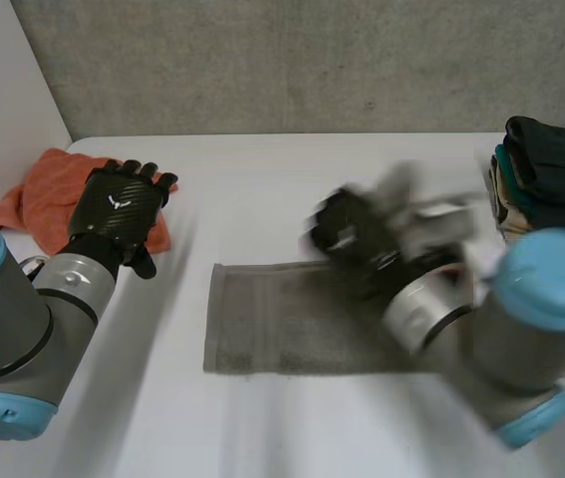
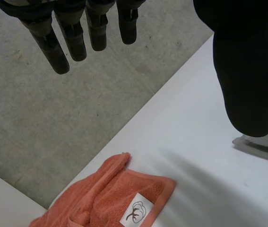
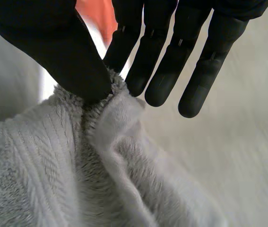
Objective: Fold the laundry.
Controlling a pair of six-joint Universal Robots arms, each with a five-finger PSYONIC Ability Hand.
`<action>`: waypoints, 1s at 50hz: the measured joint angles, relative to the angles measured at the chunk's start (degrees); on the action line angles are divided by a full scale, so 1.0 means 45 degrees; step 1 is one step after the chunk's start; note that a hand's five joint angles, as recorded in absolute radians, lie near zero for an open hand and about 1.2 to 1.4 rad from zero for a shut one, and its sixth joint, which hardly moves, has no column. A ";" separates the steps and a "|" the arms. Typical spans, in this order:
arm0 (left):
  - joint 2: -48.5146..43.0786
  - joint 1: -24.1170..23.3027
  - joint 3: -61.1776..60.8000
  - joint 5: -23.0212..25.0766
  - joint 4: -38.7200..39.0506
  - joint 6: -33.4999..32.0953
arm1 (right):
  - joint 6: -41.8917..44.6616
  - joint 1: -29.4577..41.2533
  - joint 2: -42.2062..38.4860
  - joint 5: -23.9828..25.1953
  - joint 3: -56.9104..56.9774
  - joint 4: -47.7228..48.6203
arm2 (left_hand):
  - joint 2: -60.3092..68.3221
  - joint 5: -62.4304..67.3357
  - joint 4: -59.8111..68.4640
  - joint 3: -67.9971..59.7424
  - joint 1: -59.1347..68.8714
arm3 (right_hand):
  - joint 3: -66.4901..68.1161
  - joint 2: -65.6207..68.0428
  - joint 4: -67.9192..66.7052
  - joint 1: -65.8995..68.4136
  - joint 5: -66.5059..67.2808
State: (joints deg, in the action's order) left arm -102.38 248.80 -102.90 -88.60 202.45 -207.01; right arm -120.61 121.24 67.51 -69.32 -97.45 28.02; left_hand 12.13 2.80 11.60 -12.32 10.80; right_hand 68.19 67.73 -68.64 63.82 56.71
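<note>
Now the grey towel (image 1: 262, 319) is being pinched by the right hand (image 1: 352, 234) near its far right edge. A small bunch of the cloth is being squeezed between the thumb (image 3: 63, 52) and the nearest finger, and the right part of the towel is being lifted through the air with it. Only the left part of the towel is being left flat in the middle of the white table (image 1: 292, 169). It looks like one long strip, so it may be folded once already, but this cannot be told for sure. No new fold is being made yet, as far as can be seen.

The left hand (image 1: 118, 204) is being held in the air over the orange towel (image 1: 38, 199), at the far left corner of the table. Its fingers (image 2: 72, 38) are being kept straight, and nothing is being gripped. The orange towel is being left in a crumpled heap, not folded.

At the right side, a pile of dark clothes (image 1: 551, 164) is being kept, and these look folded. So the job is judged to be partway done: the grey towel is being worked on, and the orange one is waiting.
</note>
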 measured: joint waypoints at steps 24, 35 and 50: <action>-0.1596 -0.2878 0.2414 -0.0096 0.0094 0.0656 | -0.7070 -0.0269 0.1952 -0.2119 -0.1904 -0.1119 | 0.0002 0.0000 -0.0001 0.0000 0.0000 | -1.2480 -1.2351 1.2549 -1.1328 -1.1998; -0.5366 -0.4854 0.5053 -0.0899 -0.0849 0.0707 | -0.7627 -0.2861 0.1783 -0.1970 -0.3051 -0.3360 | 0.0002 0.0000 -0.0001 0.0000 0.0000 | -1.1428 -1.1326 1.1531 -1.0717 -1.1005; -0.4343 -0.4888 0.4096 -0.3997 -0.3022 0.0738 | -0.4643 -0.3089 0.1063 -0.2689 -0.2662 -0.1874 | 0.0002 -0.0003 -0.0001 0.0000 0.0000 | -0.0042 -0.0090 0.0028 -0.0523 0.0026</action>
State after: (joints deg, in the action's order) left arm -121.92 226.81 -84.47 -106.59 188.85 -203.69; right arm -141.51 107.34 72.30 -81.42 -109.43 19.59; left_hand 12.14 2.79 11.60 -12.32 10.80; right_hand 68.00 67.33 -68.52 61.47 56.83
